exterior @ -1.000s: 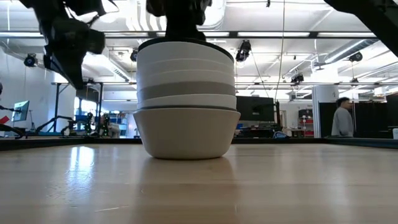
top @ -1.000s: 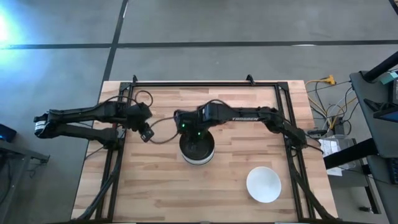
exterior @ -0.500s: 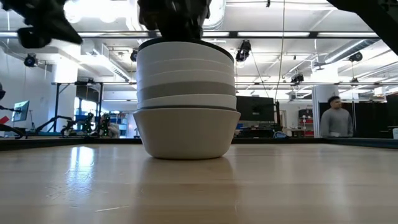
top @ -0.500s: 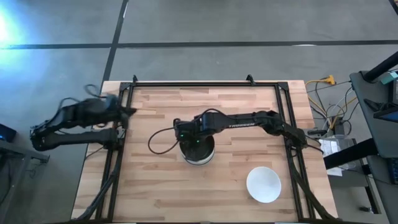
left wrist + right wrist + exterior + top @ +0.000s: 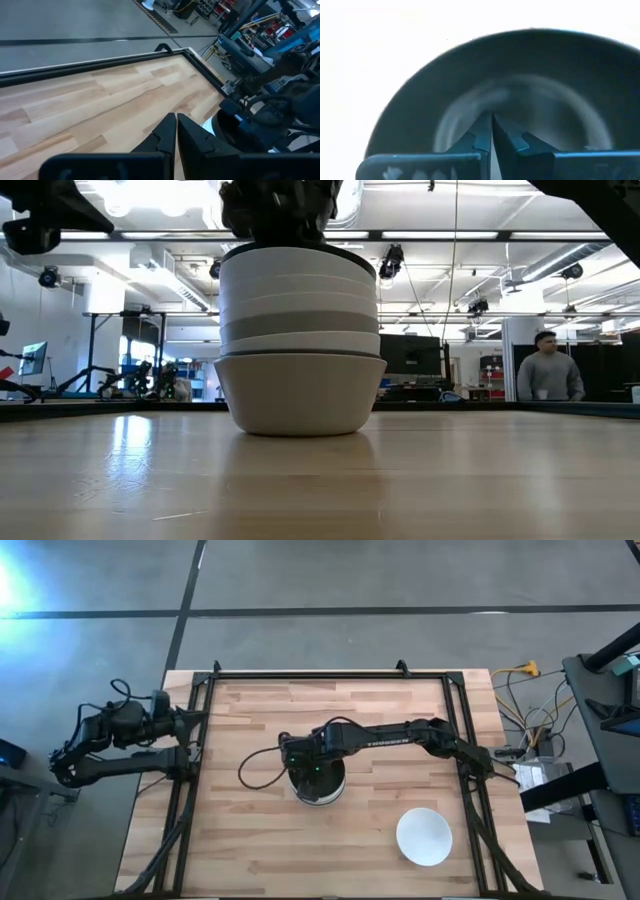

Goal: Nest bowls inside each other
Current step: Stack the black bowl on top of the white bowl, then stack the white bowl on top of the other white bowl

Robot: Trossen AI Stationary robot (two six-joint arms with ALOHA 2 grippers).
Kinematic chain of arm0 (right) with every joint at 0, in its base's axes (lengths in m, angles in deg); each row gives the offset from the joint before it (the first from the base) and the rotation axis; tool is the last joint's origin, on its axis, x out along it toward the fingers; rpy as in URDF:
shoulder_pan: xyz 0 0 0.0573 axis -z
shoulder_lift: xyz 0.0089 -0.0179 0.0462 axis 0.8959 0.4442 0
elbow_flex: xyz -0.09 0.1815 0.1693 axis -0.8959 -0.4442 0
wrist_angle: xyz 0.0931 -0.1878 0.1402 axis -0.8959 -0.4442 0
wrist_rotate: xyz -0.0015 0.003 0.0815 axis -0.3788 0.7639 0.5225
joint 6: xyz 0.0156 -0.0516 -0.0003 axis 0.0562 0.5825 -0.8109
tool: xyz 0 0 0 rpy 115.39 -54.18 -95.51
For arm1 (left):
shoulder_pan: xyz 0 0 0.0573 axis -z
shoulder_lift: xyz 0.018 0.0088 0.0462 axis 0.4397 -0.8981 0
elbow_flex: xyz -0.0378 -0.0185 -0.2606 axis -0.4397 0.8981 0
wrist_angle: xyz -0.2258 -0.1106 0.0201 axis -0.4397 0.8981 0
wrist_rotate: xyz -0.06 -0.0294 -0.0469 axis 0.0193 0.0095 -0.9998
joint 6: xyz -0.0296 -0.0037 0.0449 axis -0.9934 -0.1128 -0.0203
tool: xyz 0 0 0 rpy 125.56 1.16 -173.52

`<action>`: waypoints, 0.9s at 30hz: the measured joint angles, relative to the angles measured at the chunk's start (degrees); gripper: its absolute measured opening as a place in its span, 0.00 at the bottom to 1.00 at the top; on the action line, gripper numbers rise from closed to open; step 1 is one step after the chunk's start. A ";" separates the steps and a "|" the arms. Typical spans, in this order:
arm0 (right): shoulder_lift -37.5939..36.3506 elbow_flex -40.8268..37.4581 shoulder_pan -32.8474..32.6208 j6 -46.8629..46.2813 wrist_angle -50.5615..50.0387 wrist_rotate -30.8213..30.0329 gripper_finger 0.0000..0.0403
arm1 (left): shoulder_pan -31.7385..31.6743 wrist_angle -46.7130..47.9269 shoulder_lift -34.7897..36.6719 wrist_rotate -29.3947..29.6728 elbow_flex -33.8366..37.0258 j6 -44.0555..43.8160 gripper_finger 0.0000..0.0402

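A stack of several nested bowls stands at the table's middle, white and grey, with a dark bowl on top. My right gripper is shut, and its fingers reach down into that dark bowl. In the low view the bowl's rim hides the fingertips. A single white bowl rests on its base near the front right. My left gripper is shut on nothing, at the table's left edge and above it. My right gripper comes from above, slanting steeply down, with its shut fingers inside the hollow of the top dark bowl. I cannot tell whether the tips touch the bowl's inner floor. The stack stands upright on the table.
A black metal frame runs around the wooden table. A cable loop lies left of the stack. Bare wood lies at the front left. In the low view a person stands far behind the table.
My left gripper has drawn back from beside the stack to the table's left edge, rising and turning. My right gripper has sunk into the top bowl. The stack has kept still. The person in the background has turned to face the camera.
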 joint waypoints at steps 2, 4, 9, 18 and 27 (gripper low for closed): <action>-0.06 0.20 0.18 -0.50 1.43 -0.59 0.02 | -0.01 -0.01 -0.63 0.00 0.02 0.00 0.00; 0.02 0.20 0.35 -0.58 2.09 -1.56 0.02 | -0.01 0.00 -1.58 -0.01 0.15 -0.01 0.00; 1.85 0.17 0.79 -0.52 2.18 -1.39 0.02 | 0.00 -0.02 -3.83 -0.42 0.39 0.00 0.00; -2.74 2.45 0.47 -3.99 0.51 -6.60 0.02 | 0.00 -0.05 -6.95 -0.91 0.39 0.06 0.00; -14.17 2.06 -0.96 -7.56 -16.20 -11.87 0.02 | -0.02 -0.04 -7.35 -0.94 0.58 0.32 0.00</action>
